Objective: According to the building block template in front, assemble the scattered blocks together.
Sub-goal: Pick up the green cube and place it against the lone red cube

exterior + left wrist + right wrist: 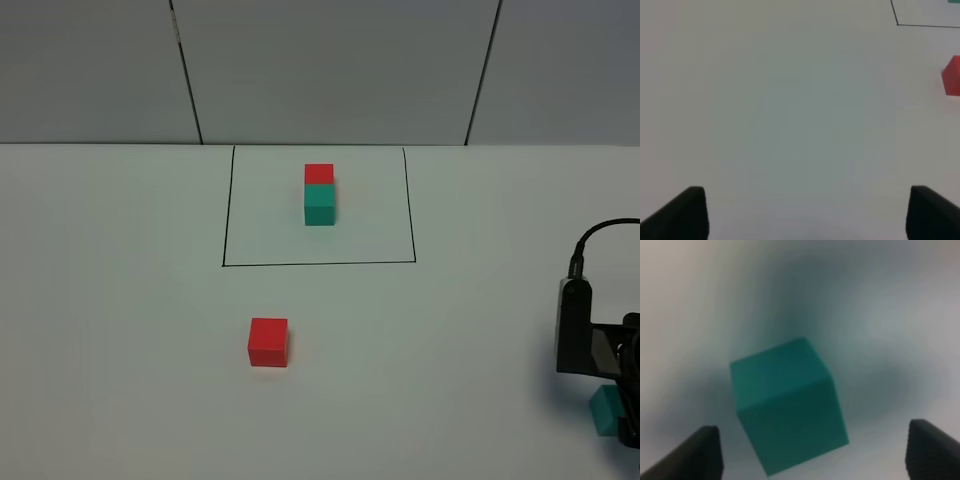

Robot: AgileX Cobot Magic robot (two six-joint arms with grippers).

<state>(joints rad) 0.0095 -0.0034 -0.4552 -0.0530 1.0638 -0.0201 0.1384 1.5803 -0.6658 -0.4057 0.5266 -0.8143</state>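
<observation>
1. Left pincer [807, 215]: released. Both fingers are spread wide with nothing between them, and only bare surface lies beneath. Judgement: it is holding clear of the work area and has no block within reach of a closing stroke.
2. Red block [268, 342]: one of the scattered blocks. It lies well ahead of the left pincer, offset toward the right pincer's side. It rests flat and touches nothing. Judgement: it is untouched and remains to be collected.
3. Template [319, 194]: a red cube touches a teal cube, with the red one on the far side. The pair sits inside a black-lined rectangle [318, 264]. It lies farther from both pincers than either loose block. Judgement: it is a reference for colour order only and should be left in place.
4. Teal block [787, 412]: the other scattered block. It sits directly ahead of the right pincer, in the gap between the fingers, turned so that an edge faces the wrist.
5. Right pincer [815, 455]: released. Its fingers stand wide on either side of the teal block, and no contact is visible. Judgement: this is pre-grasp alignment. Because the block sits askew to the fingers, closing may rotate it.
6. Surface: a plain, matte white table [120, 350].
7. Room: grey wall panels [330, 70] with dark seams rise behind the table's far edge.
</observation>
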